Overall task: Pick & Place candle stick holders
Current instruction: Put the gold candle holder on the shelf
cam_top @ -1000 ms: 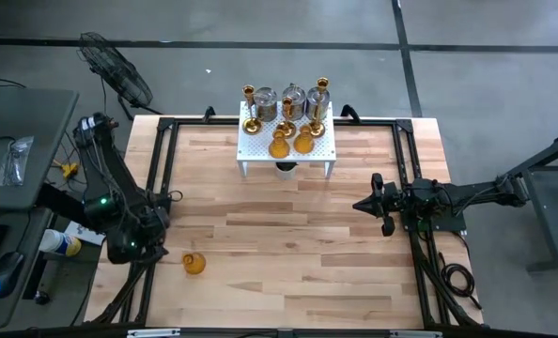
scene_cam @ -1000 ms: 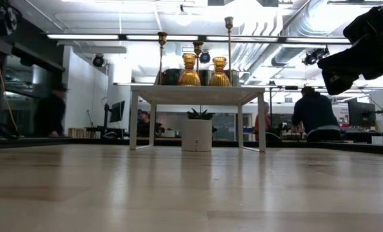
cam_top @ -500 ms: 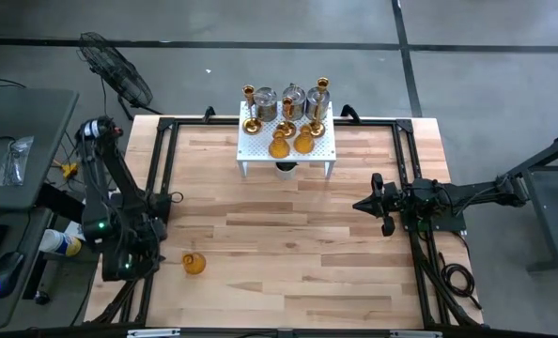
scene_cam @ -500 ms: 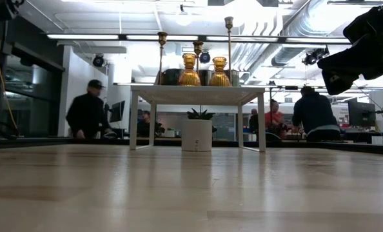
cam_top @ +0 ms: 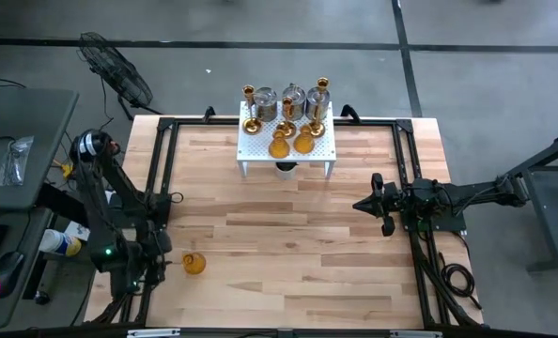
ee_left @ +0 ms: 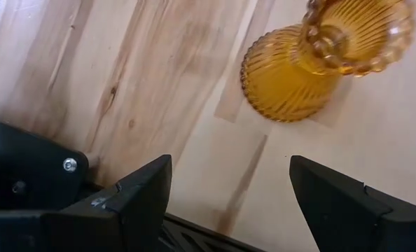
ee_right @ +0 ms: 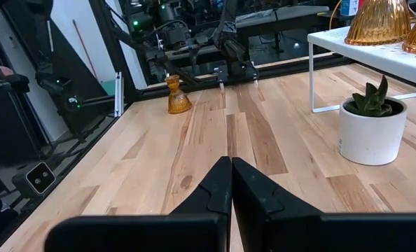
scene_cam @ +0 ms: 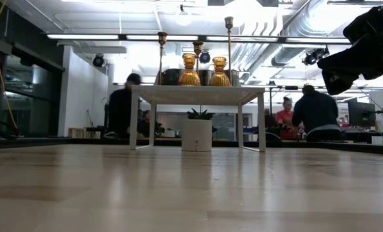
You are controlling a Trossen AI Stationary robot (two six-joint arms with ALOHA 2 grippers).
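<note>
Beside ribbed amber glass holder, left pincer apart; right pincer together.

Ribbed amber-orange holder on pale striped wood table; white perforated rack.

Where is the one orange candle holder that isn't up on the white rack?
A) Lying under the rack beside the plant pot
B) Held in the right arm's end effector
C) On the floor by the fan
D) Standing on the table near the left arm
D: the amber holder stands upright on the wooden table, just ahead of the left end effector, whose fingers are open and apart from it.
</note>
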